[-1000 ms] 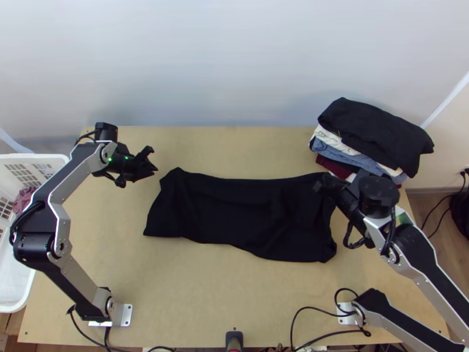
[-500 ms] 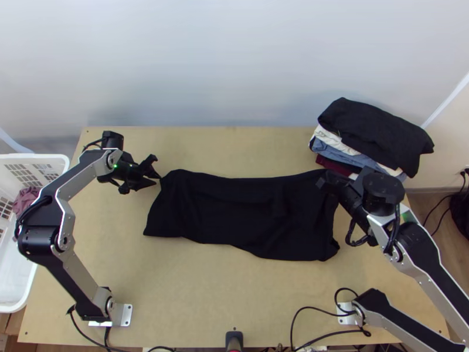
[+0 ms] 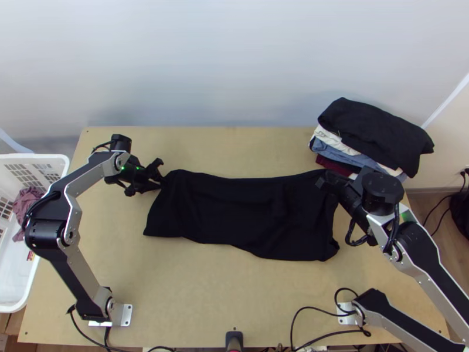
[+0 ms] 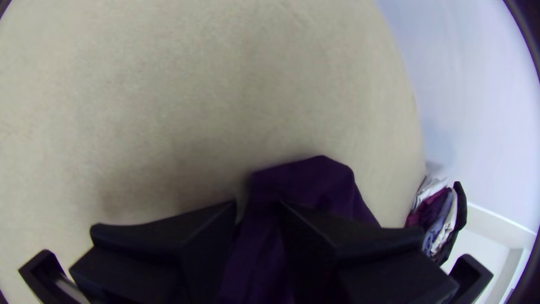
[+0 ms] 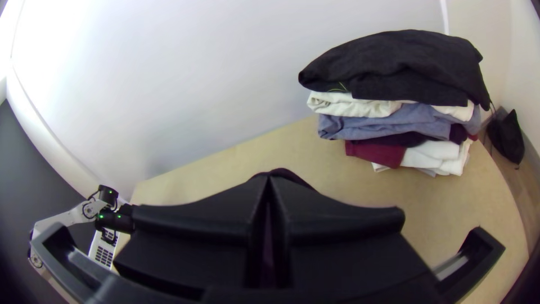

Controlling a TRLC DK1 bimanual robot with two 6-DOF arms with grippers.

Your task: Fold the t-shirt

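Note:
The black t-shirt [image 3: 234, 211] lies as a long folded strip across the middle of the table, with soft creases toward its right part. At its upper left corner is my left gripper [image 3: 160, 175] in the top view. The left wrist view has the t-shirt [image 4: 312, 183], looking purple, between the fingers of my left gripper [image 4: 257, 205]. My right gripper [image 3: 321, 180] is at the strip's upper right corner. In the right wrist view my right gripper [image 5: 269, 177] is closed on the t-shirt, whose edge [image 5: 287, 173] rises behind the fingertips.
A stack of folded clothes [image 3: 375, 138] stands at the table's back right, close to the right gripper. A white basket [image 3: 44, 157] holding a mauve cloth [image 3: 24, 205] is at the left. Bare table [image 3: 211, 293] lies in front of the t-shirt.
My left gripper has travelled right to the t-shirt's upper left corner, its fingers now closer together. The right gripper shifted slightly right, and the shirt's right edge moved a little with it.

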